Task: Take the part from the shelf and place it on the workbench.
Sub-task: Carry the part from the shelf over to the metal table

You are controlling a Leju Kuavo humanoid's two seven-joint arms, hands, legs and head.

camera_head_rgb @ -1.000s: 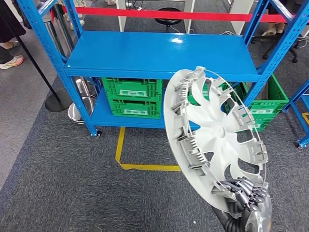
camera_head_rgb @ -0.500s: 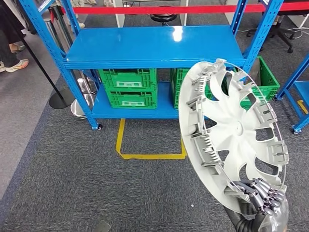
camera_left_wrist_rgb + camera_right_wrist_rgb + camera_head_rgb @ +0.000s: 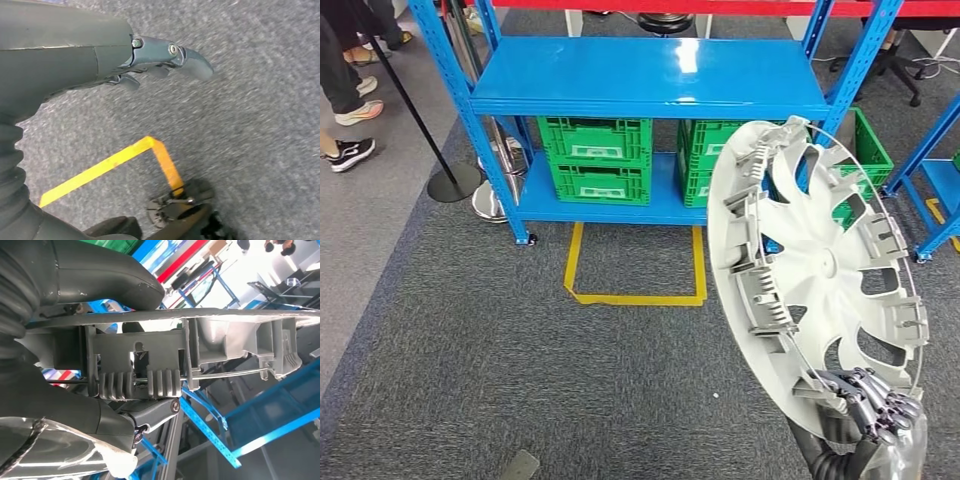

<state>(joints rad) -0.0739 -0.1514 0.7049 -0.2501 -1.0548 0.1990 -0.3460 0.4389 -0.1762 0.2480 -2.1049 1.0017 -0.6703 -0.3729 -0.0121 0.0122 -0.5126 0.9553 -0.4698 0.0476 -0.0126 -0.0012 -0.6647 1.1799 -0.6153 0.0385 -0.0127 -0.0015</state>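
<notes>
The part is a large silver-grey wheel cover (image 3: 814, 270) with curved spokes and clips around its rim, held upright in front of me at the right. My right hand (image 3: 875, 405) grips its lower rim, fingers curled over the edge. Up close in the right wrist view, the cover's rim (image 3: 196, 347) lies clamped between the thumb and fingers of my right hand (image 3: 94, 365). My left hand (image 3: 113, 55) hangs over grey carpet with its fingers out straight and nothing in it. The blue shelf (image 3: 652, 75) stands ahead with its top board bare.
Green crates (image 3: 595, 160) sit on the shelf's lower board, another green crate (image 3: 875, 145) behind the cover. A yellow tape outline (image 3: 637, 297) marks the carpet before the shelf. A stanchion base (image 3: 454, 182) and people's feet (image 3: 350, 150) are at the left.
The whole picture has shifted as the camera moved: the shelf now sits higher and farther. The wheel cover stays in my right hand, now farther right in view.
</notes>
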